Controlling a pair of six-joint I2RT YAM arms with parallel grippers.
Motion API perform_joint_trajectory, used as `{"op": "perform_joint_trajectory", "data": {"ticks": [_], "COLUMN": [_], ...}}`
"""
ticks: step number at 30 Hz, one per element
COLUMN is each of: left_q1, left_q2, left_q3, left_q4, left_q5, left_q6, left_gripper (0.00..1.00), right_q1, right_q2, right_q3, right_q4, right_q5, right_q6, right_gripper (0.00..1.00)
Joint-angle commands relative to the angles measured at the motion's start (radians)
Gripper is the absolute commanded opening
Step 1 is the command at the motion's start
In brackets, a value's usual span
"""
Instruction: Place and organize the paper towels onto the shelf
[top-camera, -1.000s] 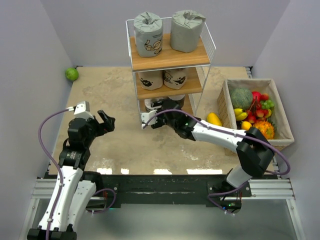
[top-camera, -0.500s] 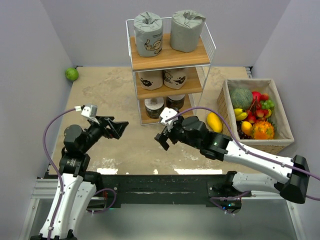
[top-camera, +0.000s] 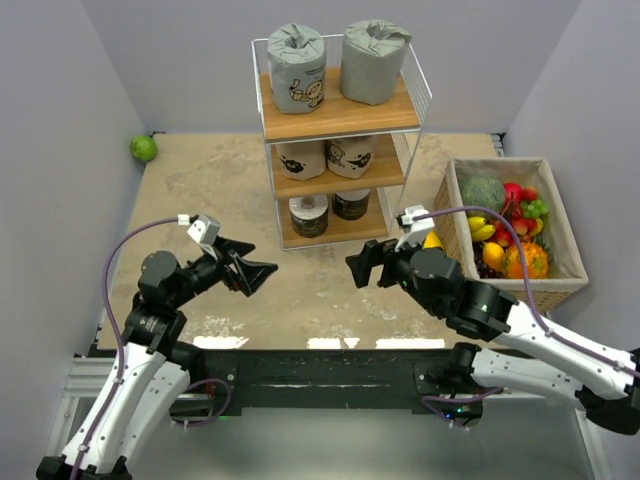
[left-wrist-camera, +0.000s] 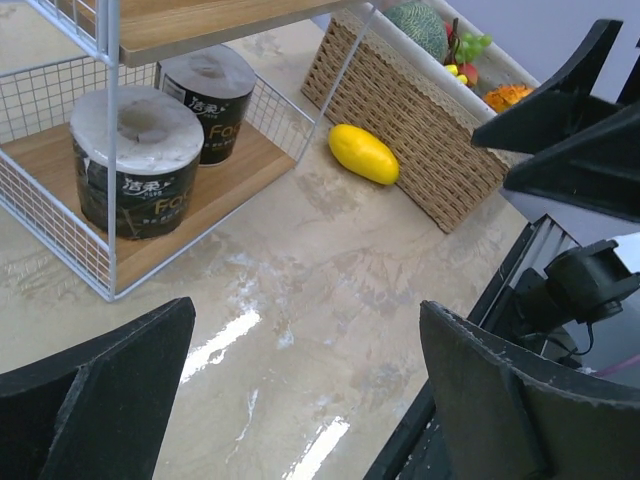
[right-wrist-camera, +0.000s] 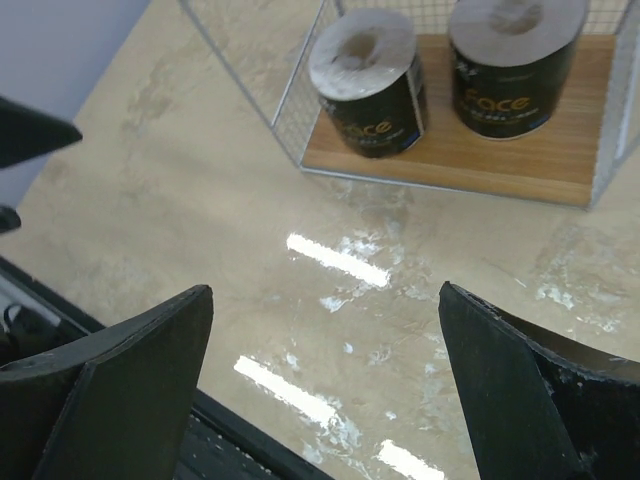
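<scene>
The shelf stands at the back centre of the table. Its top board carries two grey paper towels. Two beige printed rolls stand on the middle board. On the bottom board are two black rolls, which also show upright in the wrist views. My left gripper hovers open and empty over the table, in front of the shelf to its left. My right gripper faces it, also open and empty.
A woven basket of fruit stands to the right of the shelf, with a yellow mango on the table against its left wall. A green lime lies in the far left corner. Walls close in both sides.
My right gripper let go at the shelf's bottom tier and drew back toward the near edge, jaws now wide. A second black roll now shows there. My left gripper swung right toward the centre.
</scene>
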Motion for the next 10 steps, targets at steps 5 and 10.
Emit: {"op": "perform_joint_trajectory", "data": {"ticks": [5,10], "left_q1": [-0.017,-0.017], "left_q2": [-0.061,-0.111], "left_q3": [0.018,0.014], "left_q4": [0.028,0.035], "left_q5": [-0.022,-0.035], "left_q6": [0.027,0.024], "left_gripper": [1.0,1.0], "right_q1": [-0.001,-0.001], "right_q2": [-0.09,-0.116], "right_q3": [0.042,0.02], "right_q4": [-0.014,0.008], "right_q5": [0.104,0.09], "right_q6": [0.077,0.088], "right_gripper": [0.99,0.99]}}
